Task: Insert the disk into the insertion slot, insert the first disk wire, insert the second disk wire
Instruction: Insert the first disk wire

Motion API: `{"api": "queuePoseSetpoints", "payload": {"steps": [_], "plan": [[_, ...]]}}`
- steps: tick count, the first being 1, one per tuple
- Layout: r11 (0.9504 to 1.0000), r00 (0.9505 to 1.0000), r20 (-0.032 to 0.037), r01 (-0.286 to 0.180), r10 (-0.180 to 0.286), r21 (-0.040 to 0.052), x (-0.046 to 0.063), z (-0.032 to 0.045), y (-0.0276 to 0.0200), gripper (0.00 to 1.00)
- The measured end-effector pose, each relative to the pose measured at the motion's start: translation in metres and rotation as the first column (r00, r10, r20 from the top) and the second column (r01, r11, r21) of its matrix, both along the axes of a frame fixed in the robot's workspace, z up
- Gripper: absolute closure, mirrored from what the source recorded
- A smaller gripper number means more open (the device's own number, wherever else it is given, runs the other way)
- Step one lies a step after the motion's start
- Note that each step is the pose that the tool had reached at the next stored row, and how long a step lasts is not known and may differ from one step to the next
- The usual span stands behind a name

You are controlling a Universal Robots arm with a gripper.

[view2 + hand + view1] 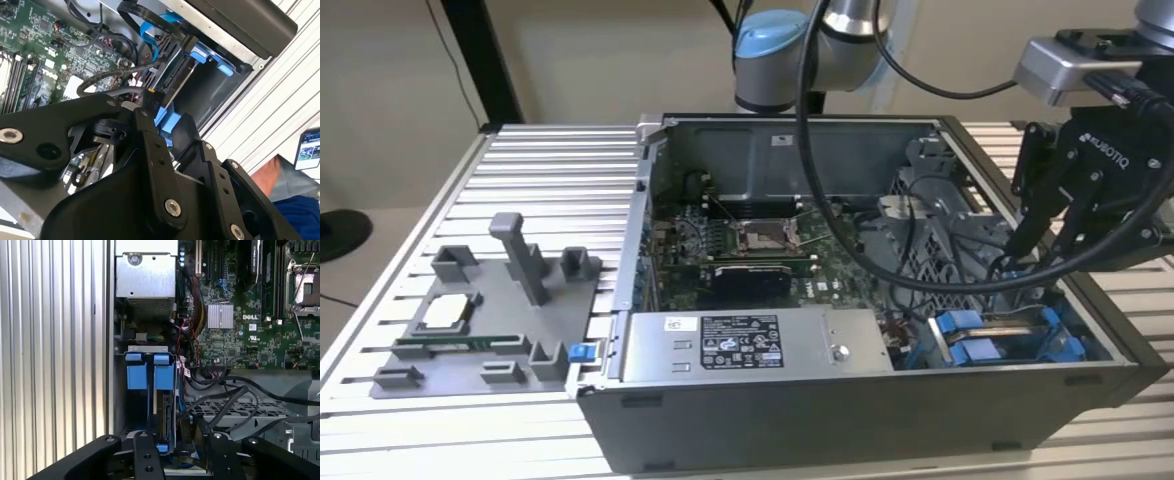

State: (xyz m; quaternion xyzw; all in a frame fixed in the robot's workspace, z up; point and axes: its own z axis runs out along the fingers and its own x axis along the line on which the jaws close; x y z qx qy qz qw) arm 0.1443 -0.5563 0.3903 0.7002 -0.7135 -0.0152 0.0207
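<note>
**Hovering over the computer case [854,425]**

The disk [168,412] stands on edge in the insertion slot [134,415], at one corner of the case. The gripper [1038,255] hangs just above that corner, its fingers [145,452] spread apart and clasping nothing.

A plain beige wall [587,50] stands behind a silver ribbed aluminium table [520,170], all evenly lit. A black upright post [483,60] rises by the table's far corner on the exterior view's left. Beyond that edge, a dark round base [336,235] rests on the pale floor [374,275].
</note>
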Motion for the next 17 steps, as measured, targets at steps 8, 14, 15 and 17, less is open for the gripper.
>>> {"api": "queuePoseSetpoints", "payload": {"steps": [8,14,15,17], "plan": [[0.9990,0.9999,-0.0147,0.000,0.000,0.0441,0.0028,-0.0001,0.0000,0.00],[0.9990,0.9997,-0.0226,0.001,0.000,0.0451,0.0076,-0.0001,-0.0001,0.00],[0.9990,0.9997,-0.0228,0.001,0.000,0.0452,0.0076,-0.0001,-0.0001,0.00],[0.9990,0.9997,-0.0230,0.001,0.000,0.0452,0.0076,-0.0001,-0.0001,0.00]]}}
